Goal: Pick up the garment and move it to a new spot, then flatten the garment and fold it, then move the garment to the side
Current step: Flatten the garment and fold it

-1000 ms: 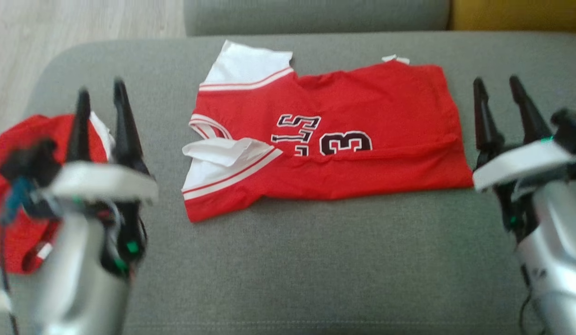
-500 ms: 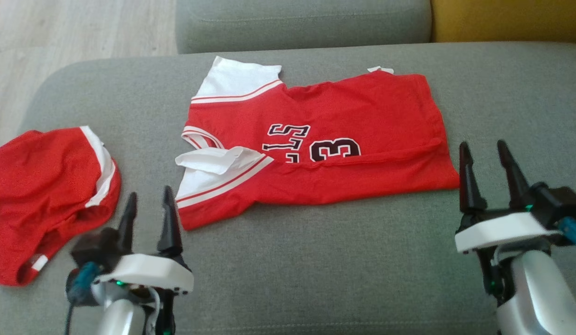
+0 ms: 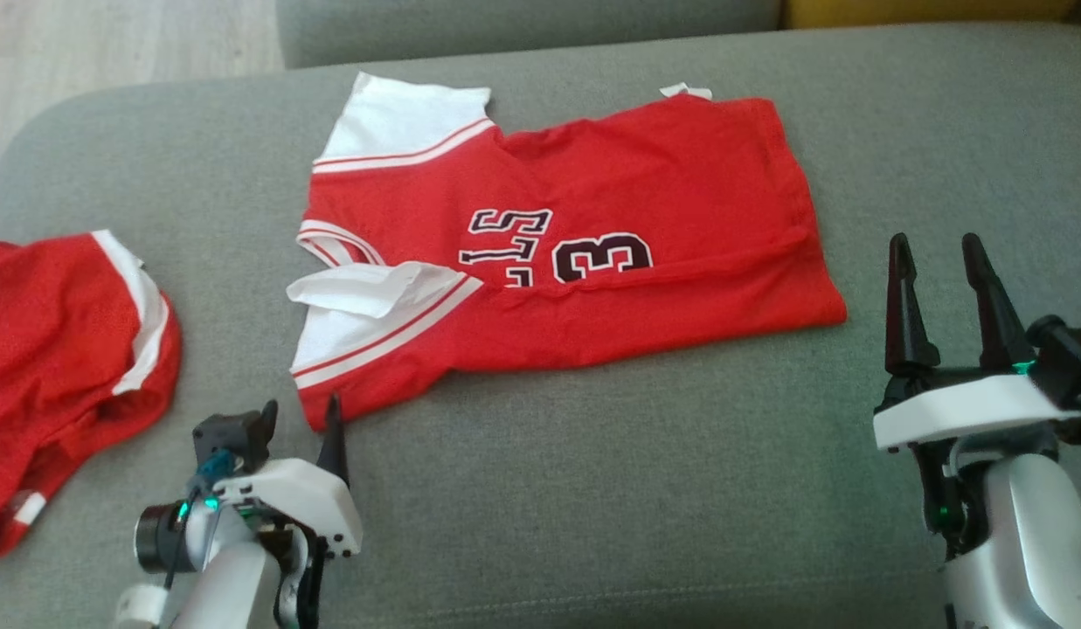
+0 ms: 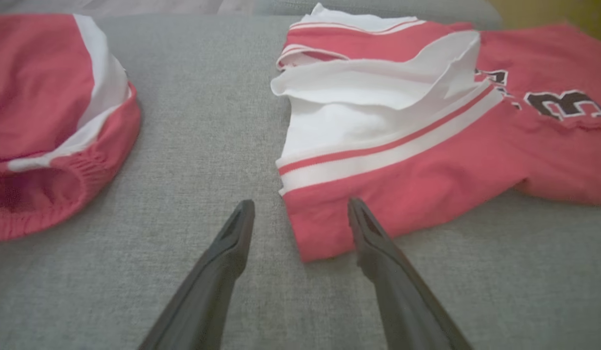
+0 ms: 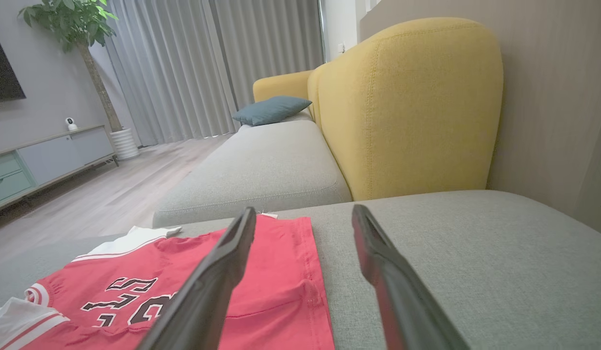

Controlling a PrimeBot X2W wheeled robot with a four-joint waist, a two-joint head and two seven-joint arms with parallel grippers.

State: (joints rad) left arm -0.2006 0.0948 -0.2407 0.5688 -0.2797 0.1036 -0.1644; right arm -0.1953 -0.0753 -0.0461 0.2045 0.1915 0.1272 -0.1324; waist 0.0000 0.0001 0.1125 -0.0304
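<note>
Grey sofa seat — folded red jersey; left gripper agape at its corner, right gripper agape beside its hem; risk: a single-layer pinch would unfold it.

You have the jersey lying on the sofa cushion, the shorts well apart to the jersey's left on that same cushion, your left gripper at the jersey's near left corner, your right gripper near its right edge, and another seat cushion behind it.
</note>
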